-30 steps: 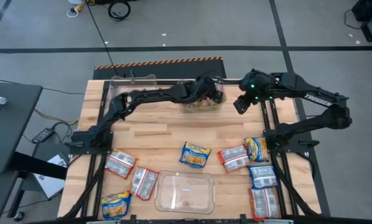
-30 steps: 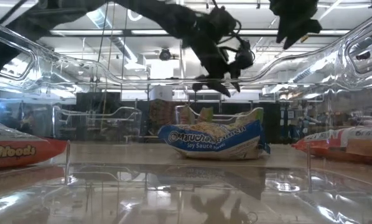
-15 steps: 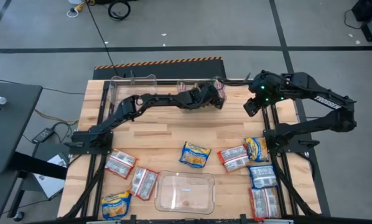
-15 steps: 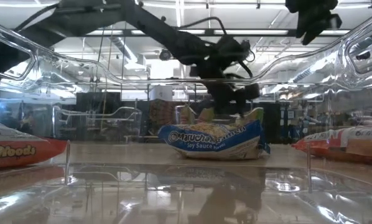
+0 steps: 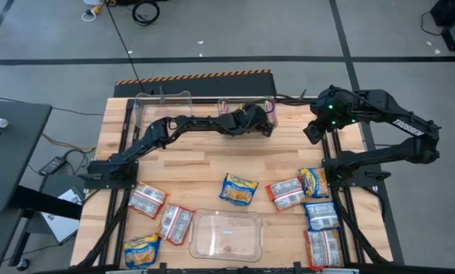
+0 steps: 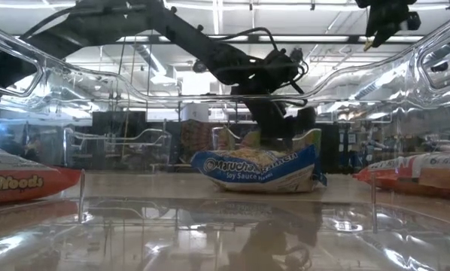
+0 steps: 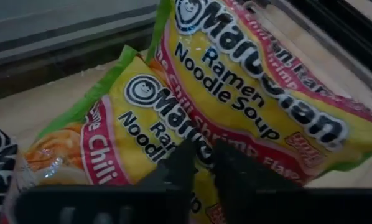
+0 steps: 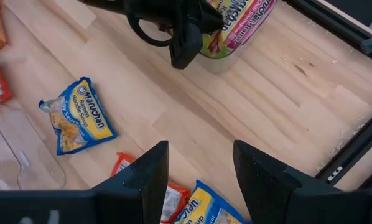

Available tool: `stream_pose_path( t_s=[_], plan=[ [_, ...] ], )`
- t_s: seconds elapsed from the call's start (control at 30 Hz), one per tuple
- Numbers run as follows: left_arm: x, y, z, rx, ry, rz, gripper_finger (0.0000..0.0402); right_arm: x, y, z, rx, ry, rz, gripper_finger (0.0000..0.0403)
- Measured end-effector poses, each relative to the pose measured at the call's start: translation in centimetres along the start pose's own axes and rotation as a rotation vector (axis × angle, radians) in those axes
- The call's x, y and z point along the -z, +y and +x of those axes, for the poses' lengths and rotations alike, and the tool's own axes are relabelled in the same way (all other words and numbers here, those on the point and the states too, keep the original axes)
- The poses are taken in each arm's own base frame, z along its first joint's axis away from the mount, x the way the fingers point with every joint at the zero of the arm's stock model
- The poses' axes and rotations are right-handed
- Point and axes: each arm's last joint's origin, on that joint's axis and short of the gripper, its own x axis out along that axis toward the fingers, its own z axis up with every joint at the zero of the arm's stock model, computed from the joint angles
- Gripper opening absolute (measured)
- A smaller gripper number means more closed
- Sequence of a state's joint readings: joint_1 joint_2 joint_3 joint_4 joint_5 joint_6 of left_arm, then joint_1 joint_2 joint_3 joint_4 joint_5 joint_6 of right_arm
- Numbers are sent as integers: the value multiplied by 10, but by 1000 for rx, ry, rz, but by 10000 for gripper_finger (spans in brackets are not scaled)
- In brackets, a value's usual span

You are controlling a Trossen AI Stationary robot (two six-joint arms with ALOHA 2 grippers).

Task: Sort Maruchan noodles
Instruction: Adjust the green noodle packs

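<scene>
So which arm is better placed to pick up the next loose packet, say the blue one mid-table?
Probably the right. The right gripper is open, empty and raised, and its wrist view already shows the blue packet. The left gripper is down in the far bin among green-yellow packets, fingers almost together.

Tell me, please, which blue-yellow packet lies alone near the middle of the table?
The blue-yellow Maruchan packet just behind the clear bin; it lies alone, while the other blue-yellow ones sit in clusters at the front left and right.

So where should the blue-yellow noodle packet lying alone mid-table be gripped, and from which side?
The blue-yellow packet lies flat and clear of its neighbours, so coming straight down is probably best, pinching across its puffed short width. The right end effector is open and hangs above the table with that packet in its view.
</scene>
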State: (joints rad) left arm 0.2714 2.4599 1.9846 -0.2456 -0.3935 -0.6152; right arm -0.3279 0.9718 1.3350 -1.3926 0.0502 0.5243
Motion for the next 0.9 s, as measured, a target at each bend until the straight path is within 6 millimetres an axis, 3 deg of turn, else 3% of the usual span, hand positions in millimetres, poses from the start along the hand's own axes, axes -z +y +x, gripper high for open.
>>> stream_pose_path(
  t_s=[0.07,0.27,0.6,0.9],
  plan=[
    [2,1,1,7,25,9,16,0,0,0,0,0,0,185],
    [-2,5,0,34,58,5,5,-1,0,0,1,-9,0,185],
    [-45,5,-51,44,49,150,2,-5,0,0,56,-80,-26,185],
    [-32,13,-54,-14,192,231,21,-9,1,0,51,-122,-22,185]
  ],
)
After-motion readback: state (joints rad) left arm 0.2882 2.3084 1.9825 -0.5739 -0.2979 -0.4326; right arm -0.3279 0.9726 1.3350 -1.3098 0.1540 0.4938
